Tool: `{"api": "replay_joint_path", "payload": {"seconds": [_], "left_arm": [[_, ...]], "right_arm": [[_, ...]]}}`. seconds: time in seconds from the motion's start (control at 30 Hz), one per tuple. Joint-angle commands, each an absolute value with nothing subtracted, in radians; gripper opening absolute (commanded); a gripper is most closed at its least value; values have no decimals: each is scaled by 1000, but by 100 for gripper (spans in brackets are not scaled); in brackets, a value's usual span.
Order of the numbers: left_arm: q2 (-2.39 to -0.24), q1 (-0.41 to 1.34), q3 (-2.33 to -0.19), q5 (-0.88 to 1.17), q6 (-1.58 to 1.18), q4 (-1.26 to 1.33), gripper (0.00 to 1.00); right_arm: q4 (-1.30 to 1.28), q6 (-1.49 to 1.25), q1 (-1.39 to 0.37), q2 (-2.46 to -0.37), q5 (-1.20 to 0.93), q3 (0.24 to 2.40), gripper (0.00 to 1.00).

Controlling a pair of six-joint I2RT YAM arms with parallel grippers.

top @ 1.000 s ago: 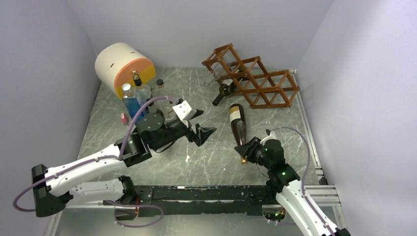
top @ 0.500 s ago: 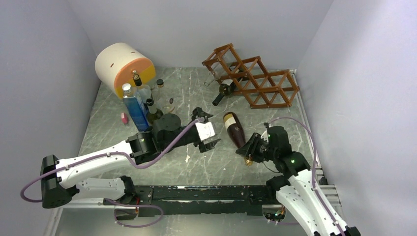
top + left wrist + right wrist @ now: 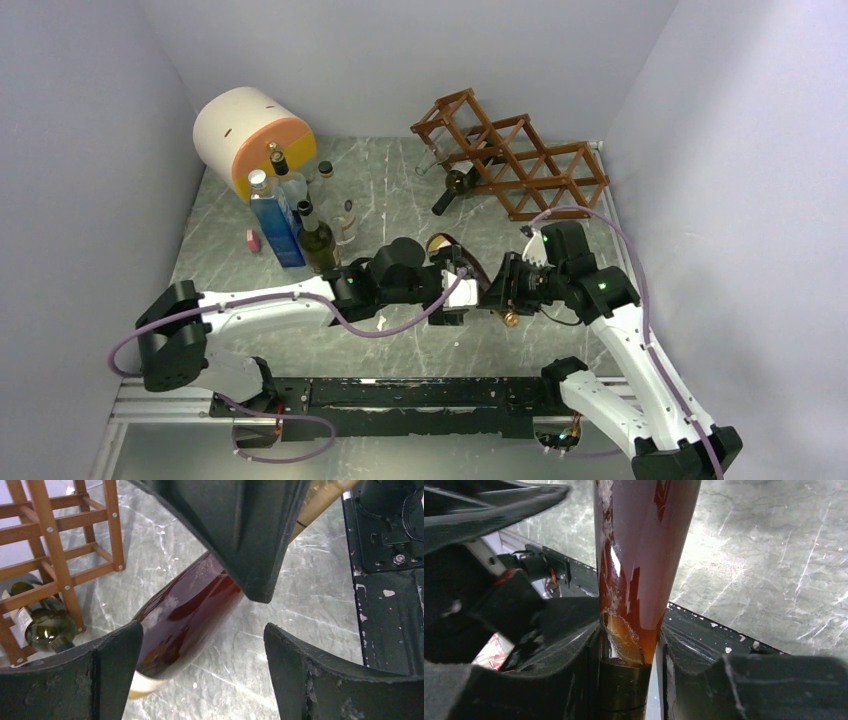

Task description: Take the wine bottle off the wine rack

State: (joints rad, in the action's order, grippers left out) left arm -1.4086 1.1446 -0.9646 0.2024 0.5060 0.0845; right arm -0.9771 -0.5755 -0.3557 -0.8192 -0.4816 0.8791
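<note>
The grey marbled table (image 3: 400,190) fills the floor of the white-walled cell. At its far left lies a white-and-orange cylinder (image 3: 250,135). At the far right stands the wine rack (image 3: 520,165), and a green bottle (image 3: 456,184) lies in one of its lower cubbies.

The left arm (image 3: 260,305) and right arm (image 3: 640,340) meet over the middle of the table. The wine bottle (image 3: 468,266) lies between them, dark red, well clear of the rack. Its base points toward the back and its neck toward the near edge.

The right gripper (image 3: 503,300) is clamped on the neck. The left gripper (image 3: 455,290) is at the bottle's body, jaws wide apart.

A cluster of small bottles (image 3: 300,215) stands beside the cylinder.

The top view hides both grips behind the wrists. The left wrist view shows them better:
- Both fingers (image 3: 100,680) are spread.
- The bottle's body (image 3: 185,610) runs slantwise ahead of the gap, nearer the left finger and clear of the right one.
- Whether it touches the left finger cannot be told.
- The rack (image 3: 50,540) and the green bottle (image 3: 45,625) lie beyond.

The right wrist view alone shows the hold: the neck (image 3: 624,685) is pinched tightly between both pads (image 3: 704,675), and the shoulder widens away upward. Whether the base rests on the table I cannot tell.
</note>
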Motion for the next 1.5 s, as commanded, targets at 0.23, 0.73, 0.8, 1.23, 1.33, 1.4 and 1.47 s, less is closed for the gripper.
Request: {"api": "replay_joint_path", "payload": {"seconds": [0.23,0.73,0.8,1.23,1.33,1.4,1.47], "left_arm": [[-1568,1173,-976,248,551,371,93],[-1637,1173,-895,146,523,637,18],[-1629,1173,-883,141,502,639,16],[-1527,1173,-739,60,357,760,7],[-1500,1173,-707,21,328,776,7],[-1478,1173,-684,-26,305,790,7],[-1447,1172,-654,-94,277,820,7]], "right_arm": [[-861,-381,-357,-858,-721,1073,0],[-923,-286,-357,-895,-822,1110,4],[-918,-287,-357,-898,-812,1108,17],[-845,-327,-357,-948,-747,1109,73],[-813,-354,-357,-958,-699,1141,84],[-803,-369,-357,-967,-621,1177,92],[-792,-376,-357,-974,-531,1221,97]]}}
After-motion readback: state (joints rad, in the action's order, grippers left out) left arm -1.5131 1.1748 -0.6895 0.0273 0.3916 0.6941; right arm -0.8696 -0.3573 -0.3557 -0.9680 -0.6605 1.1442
